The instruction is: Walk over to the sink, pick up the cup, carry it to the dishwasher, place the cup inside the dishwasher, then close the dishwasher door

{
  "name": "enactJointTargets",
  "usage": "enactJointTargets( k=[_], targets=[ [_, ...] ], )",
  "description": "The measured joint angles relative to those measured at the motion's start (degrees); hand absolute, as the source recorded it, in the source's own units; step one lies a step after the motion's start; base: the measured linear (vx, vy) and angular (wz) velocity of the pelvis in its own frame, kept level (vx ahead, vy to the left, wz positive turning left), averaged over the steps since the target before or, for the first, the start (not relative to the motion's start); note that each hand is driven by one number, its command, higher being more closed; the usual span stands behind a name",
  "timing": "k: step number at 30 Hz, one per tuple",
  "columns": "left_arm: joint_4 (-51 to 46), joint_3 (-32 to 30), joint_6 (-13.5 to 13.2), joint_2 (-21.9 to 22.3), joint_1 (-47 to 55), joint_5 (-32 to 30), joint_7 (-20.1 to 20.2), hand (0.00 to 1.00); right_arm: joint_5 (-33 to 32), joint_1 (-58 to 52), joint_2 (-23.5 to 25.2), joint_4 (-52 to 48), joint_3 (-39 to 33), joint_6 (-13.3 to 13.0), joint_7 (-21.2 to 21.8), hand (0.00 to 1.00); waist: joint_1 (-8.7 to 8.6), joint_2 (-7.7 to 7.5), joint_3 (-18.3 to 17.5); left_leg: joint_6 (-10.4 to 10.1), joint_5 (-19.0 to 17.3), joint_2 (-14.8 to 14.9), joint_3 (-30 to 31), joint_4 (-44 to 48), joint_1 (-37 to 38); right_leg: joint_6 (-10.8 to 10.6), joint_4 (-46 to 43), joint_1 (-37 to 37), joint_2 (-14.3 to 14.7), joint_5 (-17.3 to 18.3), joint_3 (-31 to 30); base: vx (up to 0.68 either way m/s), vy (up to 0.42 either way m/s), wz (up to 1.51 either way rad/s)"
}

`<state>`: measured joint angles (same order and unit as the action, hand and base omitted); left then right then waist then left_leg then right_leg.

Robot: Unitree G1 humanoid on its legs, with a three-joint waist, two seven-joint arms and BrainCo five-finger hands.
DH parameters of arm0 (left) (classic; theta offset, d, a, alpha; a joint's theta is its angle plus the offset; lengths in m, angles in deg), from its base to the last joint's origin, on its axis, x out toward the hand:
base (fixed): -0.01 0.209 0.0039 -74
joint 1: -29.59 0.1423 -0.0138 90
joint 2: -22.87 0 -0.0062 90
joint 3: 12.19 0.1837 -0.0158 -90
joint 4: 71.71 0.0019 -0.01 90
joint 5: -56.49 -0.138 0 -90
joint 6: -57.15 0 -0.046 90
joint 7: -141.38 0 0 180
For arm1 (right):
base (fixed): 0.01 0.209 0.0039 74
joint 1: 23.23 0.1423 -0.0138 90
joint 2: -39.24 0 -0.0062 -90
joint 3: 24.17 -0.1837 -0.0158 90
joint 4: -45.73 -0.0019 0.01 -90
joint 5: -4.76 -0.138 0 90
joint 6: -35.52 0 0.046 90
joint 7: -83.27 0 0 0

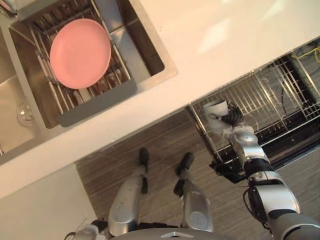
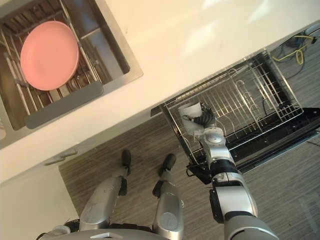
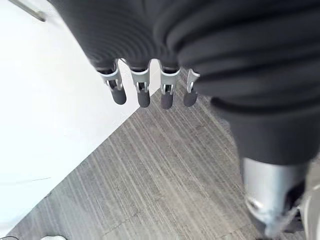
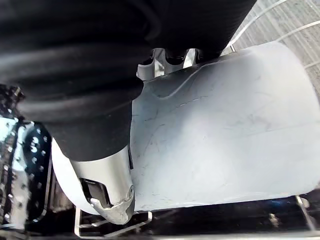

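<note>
The white cylindrical cup (image 2: pixel 191 111) is out of the sink, at the nine o'clock end of the pulled-out wire dishwasher rack (image 2: pixel 250 95), with the right hand (image 2: pixel 204 119) fingers clamped round it. Releasing the cup and shutting the black door (image 2: pixel 287 132) remain. The left hand (image 3: pixel 143 92) fingers hang straight.

Kitchen, seen from above: a plate (image 1: pixel 80 53) lies on a wire rack (image 1: pixel 117 65) set in the sink (image 1: pixel 150 60), at the left of the countertop (image 1: pixel 225 40). To the right, below the counter's edge, the dishwasher basket (image 2: pixel 260 95) stands pulled out over the open door (image 2: pixel 280 145). The right hand (image 2: pixel 204 119) grips the cup (image 2: pixel 190 111) at the basket's left corner. The left hand (image 3: pixel 142 90) hangs above the floor (image 3: pixel 165 170), beside a cabinet (image 3: pixel 50 100).
</note>
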<state>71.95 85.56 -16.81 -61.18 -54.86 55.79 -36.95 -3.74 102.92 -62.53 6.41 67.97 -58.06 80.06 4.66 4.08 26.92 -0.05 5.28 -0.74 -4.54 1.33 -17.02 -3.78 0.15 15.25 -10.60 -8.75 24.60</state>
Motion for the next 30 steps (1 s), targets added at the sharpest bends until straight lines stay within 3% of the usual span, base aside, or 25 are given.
enactJointTargets(
  k=[1, 2, 9, 15, 21, 23, 25, 30],
  targets=[
    [0.01, 0.42, -0.24, 0.09, -0.18, -0.2, 0.03, 0.0, 0.0, 0.11, 0.01, 0.52, 0.12, 0.02, 0.22, 1.0, 0.17, 0.22, 0.13, -0.01, 0.21, 0.0, 0.07, -0.25, 0.02, 0.02, -0.01, 0.02, 0.01, 0.01, 0.09, 0.0, -0.013, 0.11],
    [0.04, 1.59, -0.65, 0.16, -0.45, -0.76, 0.0, 0.0, 0.53, 1.1, -0.15, 1.93, 0.85, -0.11, 0.13, 0.0, 0.41, 0.66, 0.55, -0.02, 0.59, -0.02, 0.35, -0.67, -0.01, 0.09, -0.09, 0.05, 0.01, 0.06, 0.39, 0.01, -0.006, 0.09],
    [1.53, 3.74, -2.02, 0.0, -2.26, -1.79, -2.67, 0.0, -0.2, 4.42, -0.9, 4.15, 2.32, -0.06, -0.12, 0.0, 0.6, 1.1, 1.3, -0.26, 2.43, -0.01, 1.64, -2.84, -0.15, 0.44, -0.71, 0.87, 0.14, 0.37, 1.03, 0.03, -0.015, 0.1],
    [1.47, 3.51, -2.77, 0.05, -2.59, -2.02, -3.44, 0.0, -3.89, 5.38, -0.65, 3.64, 0.7, 1.02, -4.18, 0.0, 0.99, 1.01, 1.43, -0.36, 3.62, 0.17, 1.56, -4.73, 1.43, 0.61, -1.12, 0.08, 0.33, 0.8, 0.84, 0.04, -0.021, 0.05],
    [0.82, 0.53, -3.68, 0.35, -1.74, -3.52, -3.99, 0.0, -9.65, -3.65, 2.77, -10.27, -8.41, -0.12, -9.65, 0.0, -0.32, -0.36, 1.38, -0.7, 2.55, 0.53, -0.45, -5.7, 8.31, -0.25, -1.26, -5.1, 0.77, 1.9, -3.19, 0.04, -0.018, -0.16],
    [0.86, -1.08, -3.72, 0.35, -0.45, -3.97, -3.97, 0.0, -9.92, -8.31, 4.87, -15.16, -10.53, -0.8, -10.38, 0.0, -1.24, -1.59, 0.05, -0.74, 1.77, 0.8, -1.91, -5.69, 9.77, -0.53, -1.16, -5.94, 0.91, 2.17, -4.25, 0.06, -0.024, -0.33],
    [0.91, -2.37, -3.49, 0.02, 2.01, -3.99, -3.94, 0.0, -9.85, -16.07, 7.53, -21.11, -12.54, 0.17, -11.13, 0.0, -2.5, -3.38, -3.04, -0.96, 0.44, 1.28, -3.43, -5.46, 12.29, -0.78, -0.46, -8.26, 1.17, 2.48, -5.27, 0.12, -0.033, -0.29],
    [1.49, -5.86, -1.98, 0.87, 8.13, -4.12, -4.32, 0.0, -11.53, -31.05, 10.4, -36.09, -16.06, 1.26, -7.96, 0.0, -4.23, -5.01, -11.86, -1.48, -4.84, 2.34, -7.15, -2.3, 17.0, -1.29, 1.11, -13.63, 2.07, 3.54, -7.97, 0.12, -0.028, -0.4]
  ],
)
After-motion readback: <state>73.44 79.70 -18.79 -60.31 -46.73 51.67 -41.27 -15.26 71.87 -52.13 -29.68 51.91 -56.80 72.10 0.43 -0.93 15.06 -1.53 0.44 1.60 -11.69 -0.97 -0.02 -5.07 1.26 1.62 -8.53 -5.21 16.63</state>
